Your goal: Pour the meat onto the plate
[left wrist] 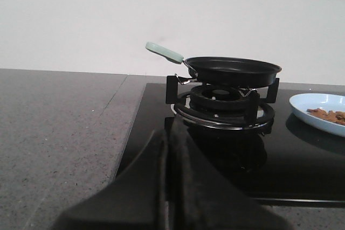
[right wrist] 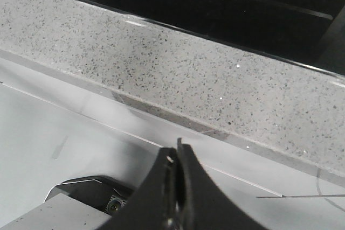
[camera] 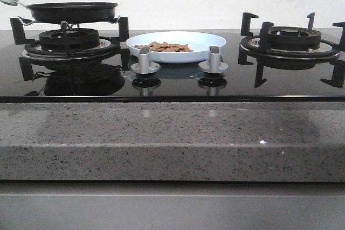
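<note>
The pale blue plate (camera: 177, 44) sits on the black glass hob between the two burners, behind the knobs. A heap of small light-brown meat (camera: 164, 47) pieces lies on its left half. The left wrist view catches the plate's edge (left wrist: 319, 111) with some meat (left wrist: 326, 115). A black frying pan (camera: 73, 11) with a pale green handle (left wrist: 164, 52) rests on the left burner. My left gripper (left wrist: 173, 133) is shut on nothing, low over the hob's front left edge, well short of the pan. My right gripper (right wrist: 177, 146) is shut and empty, in front of the counter's front edge.
Two silver knobs (camera: 145, 61) (camera: 213, 60) stand in front of the plate. The right burner (camera: 291, 40) has raised black pan supports. A speckled grey stone counter (camera: 161, 138) fronts the hob and extends left of it (left wrist: 54, 127). A white wall is behind.
</note>
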You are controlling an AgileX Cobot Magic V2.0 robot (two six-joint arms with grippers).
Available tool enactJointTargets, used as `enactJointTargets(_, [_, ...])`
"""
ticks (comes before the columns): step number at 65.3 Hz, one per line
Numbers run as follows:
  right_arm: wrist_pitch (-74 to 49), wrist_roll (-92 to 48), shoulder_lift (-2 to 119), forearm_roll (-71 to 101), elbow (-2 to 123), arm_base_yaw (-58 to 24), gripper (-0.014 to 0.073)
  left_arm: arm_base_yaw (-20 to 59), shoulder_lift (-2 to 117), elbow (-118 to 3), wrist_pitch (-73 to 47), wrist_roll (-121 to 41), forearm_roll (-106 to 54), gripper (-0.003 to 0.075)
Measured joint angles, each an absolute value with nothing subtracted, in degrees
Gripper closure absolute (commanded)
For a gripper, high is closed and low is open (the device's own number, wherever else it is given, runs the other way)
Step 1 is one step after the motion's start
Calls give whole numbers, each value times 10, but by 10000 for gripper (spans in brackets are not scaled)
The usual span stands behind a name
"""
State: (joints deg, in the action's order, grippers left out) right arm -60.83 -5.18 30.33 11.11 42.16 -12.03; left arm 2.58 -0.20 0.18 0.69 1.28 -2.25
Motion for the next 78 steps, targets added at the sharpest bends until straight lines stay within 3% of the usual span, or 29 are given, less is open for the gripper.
enactJointTargets(69, [-608, -52, 300, 110, 422, -120, 662, 26, -2, 2, 36, 14, -23, 741])
enactJointTargets(78, [-548, -52, 261, 106, 401, -107, 662, 26, -2, 2, 36, 14, -23, 741])
